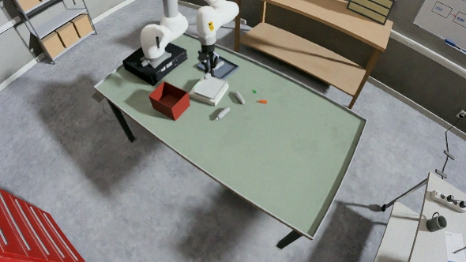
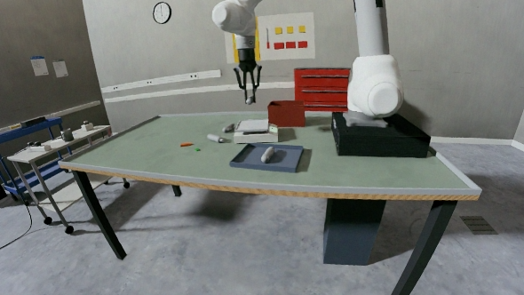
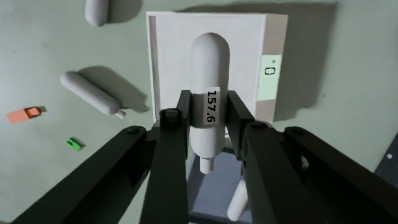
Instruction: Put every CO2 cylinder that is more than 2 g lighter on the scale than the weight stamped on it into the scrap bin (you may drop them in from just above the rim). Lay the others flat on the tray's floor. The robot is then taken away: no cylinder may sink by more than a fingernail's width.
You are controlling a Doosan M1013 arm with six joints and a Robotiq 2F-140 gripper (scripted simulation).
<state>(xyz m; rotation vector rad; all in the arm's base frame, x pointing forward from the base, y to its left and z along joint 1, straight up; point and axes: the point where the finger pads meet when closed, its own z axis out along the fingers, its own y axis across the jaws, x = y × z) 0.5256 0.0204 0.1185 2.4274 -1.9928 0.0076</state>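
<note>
My gripper (image 1: 210,68) (image 2: 250,95) (image 3: 207,104) is shut on a white CO2 cylinder (image 3: 210,65) (image 2: 250,100) stamped 157.6 and holds it lengthwise well above the white scale (image 1: 209,88) (image 2: 255,132) (image 3: 170,45). The scale's display (image 3: 270,70) reads 0. One cylinder (image 2: 266,154) (image 3: 239,200) lies flat in the dark blue tray (image 1: 228,72) (image 2: 289,165). Two more cylinders lie on the table beyond the scale, one (image 1: 239,97) (image 2: 216,139) (image 3: 92,93) nearer it and one (image 1: 223,113) (image 2: 229,128) (image 3: 96,10) farther off. The red scrap bin (image 1: 158,103) (image 2: 286,115) stands beside the scale.
The arm's black base (image 1: 155,63) (image 2: 382,135) sits at the table's end, close to the bin and tray. A small orange piece (image 1: 262,102) (image 3: 22,115) and a small green piece (image 1: 254,91) (image 3: 74,144) lie on the table past the cylinders.
</note>
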